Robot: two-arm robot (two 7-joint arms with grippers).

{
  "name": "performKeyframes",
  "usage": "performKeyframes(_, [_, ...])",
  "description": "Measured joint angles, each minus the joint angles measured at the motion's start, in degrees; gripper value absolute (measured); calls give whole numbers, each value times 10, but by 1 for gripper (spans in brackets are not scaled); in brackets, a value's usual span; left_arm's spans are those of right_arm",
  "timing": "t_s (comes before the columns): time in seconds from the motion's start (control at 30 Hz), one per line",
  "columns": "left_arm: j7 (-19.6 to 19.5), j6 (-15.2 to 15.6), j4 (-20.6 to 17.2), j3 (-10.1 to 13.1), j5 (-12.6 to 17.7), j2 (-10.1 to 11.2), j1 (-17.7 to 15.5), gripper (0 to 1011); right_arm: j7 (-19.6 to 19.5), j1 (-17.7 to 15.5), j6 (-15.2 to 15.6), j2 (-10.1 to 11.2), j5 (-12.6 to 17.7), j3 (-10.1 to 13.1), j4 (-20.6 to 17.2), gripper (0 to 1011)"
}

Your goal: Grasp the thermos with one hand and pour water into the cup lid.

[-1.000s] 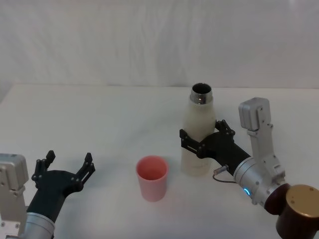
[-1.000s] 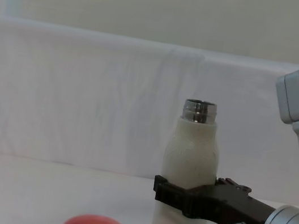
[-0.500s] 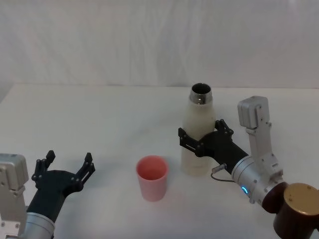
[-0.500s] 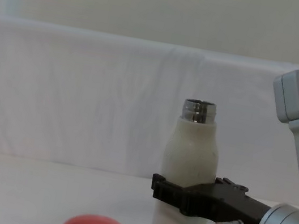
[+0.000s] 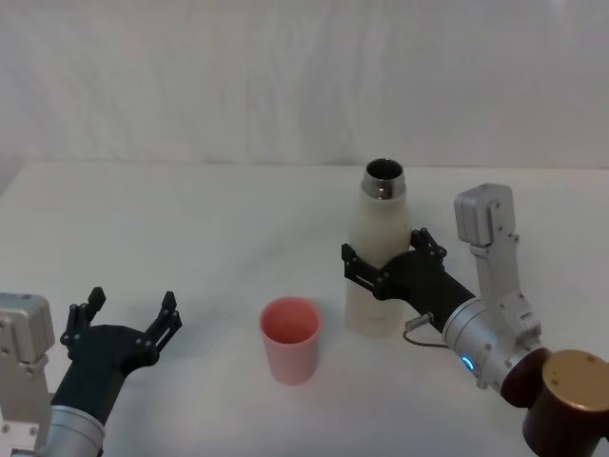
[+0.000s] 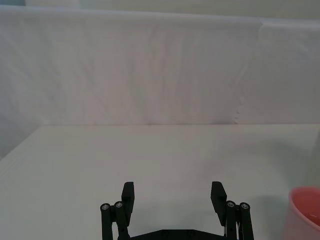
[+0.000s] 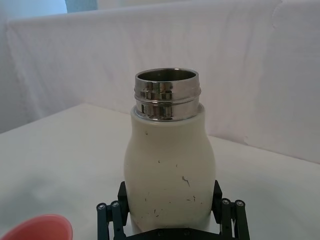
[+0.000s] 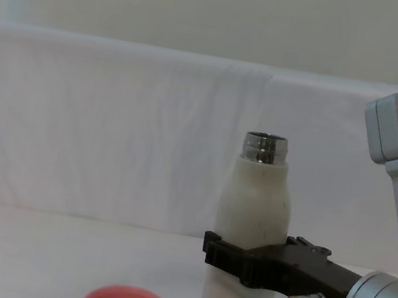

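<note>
The cream-white thermos (image 5: pixel 376 262) stands upright on the white table, its open steel neck at the top. My right gripper (image 5: pixel 383 249) reaches in from the right and is shut on the thermos at mid-height, one black finger on each side (image 7: pixel 170 192). From the chest view the thermos (image 8: pixel 253 212) rises well above the gripper (image 8: pixel 242 254). The pink cup lid (image 5: pixel 290 338) stands upright just left of the thermos, a small gap between them. Far to the left near the table's front, my left gripper (image 5: pixel 131 301) is open and holds nothing (image 6: pixel 172 192).
The table (image 5: pixel 190 228) is draped in white cloth, with a white cloth wall behind it. A brown round part with a gold top (image 5: pixel 569 400) sits on my right arm at the front right corner. Bare tabletop lies between the left gripper and the cup lid.
The right gripper shifted very slightly around the thermos and back. The thermos, the cup lid and the left gripper have stayed where they were.
</note>
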Motion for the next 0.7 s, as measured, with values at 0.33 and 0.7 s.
performKeyframes(0.33, [0, 0, 0, 0, 0, 0, 0, 1001, 0, 0, 0, 0, 0, 0, -1, 958])
performKeyframes(0.7, [0, 0, 0, 0, 0, 0, 0, 1001, -3, -10, -15, 13, -13, 1, -20, 957])
